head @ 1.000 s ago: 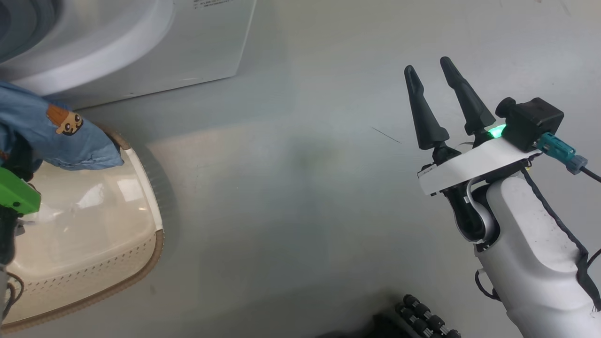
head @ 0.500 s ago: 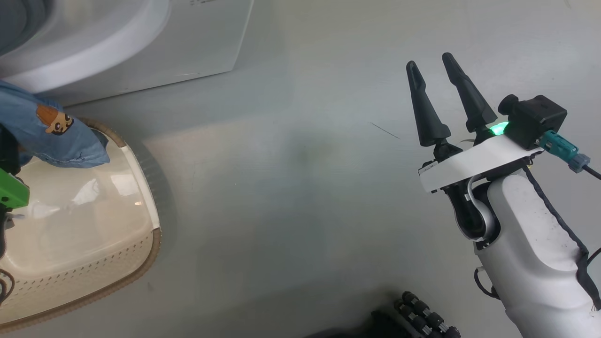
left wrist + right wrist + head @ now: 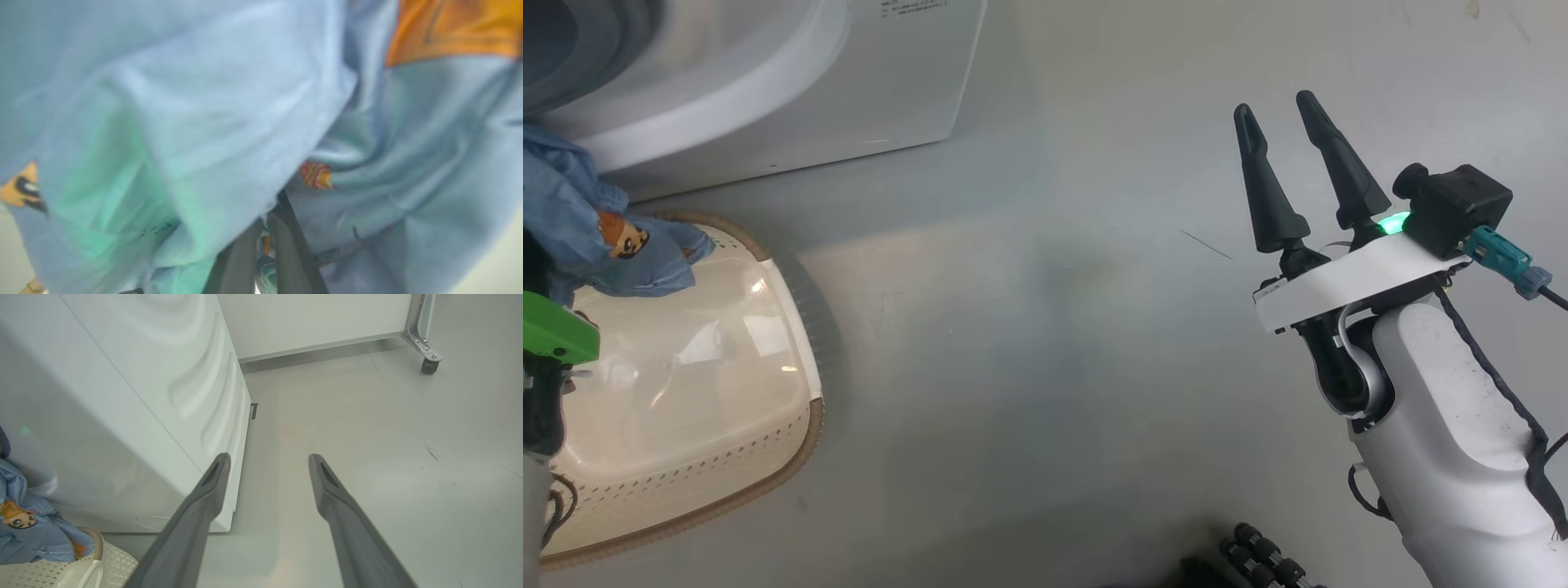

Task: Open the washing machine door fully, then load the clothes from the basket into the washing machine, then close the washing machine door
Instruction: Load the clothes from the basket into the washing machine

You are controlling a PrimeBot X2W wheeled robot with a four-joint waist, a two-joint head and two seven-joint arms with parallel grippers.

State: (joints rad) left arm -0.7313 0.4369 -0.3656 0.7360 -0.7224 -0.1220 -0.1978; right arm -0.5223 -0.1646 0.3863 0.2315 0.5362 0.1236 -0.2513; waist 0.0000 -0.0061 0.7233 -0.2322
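Light blue cotton-like cloth wraps my left gripper (image 3: pixel 265 228): its 2 fingers are pressed together, a fold of the light blue garment (image 3: pixel 204 102) pinched between them and draped over their tips. Small orange-brown cartoon figures are printed on the fabric. In the head view the garment hangs bunched at the far left, above the back end of the basket (image 3: pixel 768 457), whose glossy cream inside looks bare where I can see it. The basket's brown rim and perforated wall sit on the grey floor (image 3: pixel 1054 327), just in front of the washing machine (image 3: pixel 849 90).

My right gripper (image 3: pixel 1274 106) hovers well apart from all that, over bare floor, its 2 dark fingers spread wide with nothing between them. Past them, in the right wrist view, stand the machine's white side panel and front corner. I cannot tell how its door stands. Farthest off, a black caster (image 3: pixel 427 366) on a metal leg stands by a pale wall.
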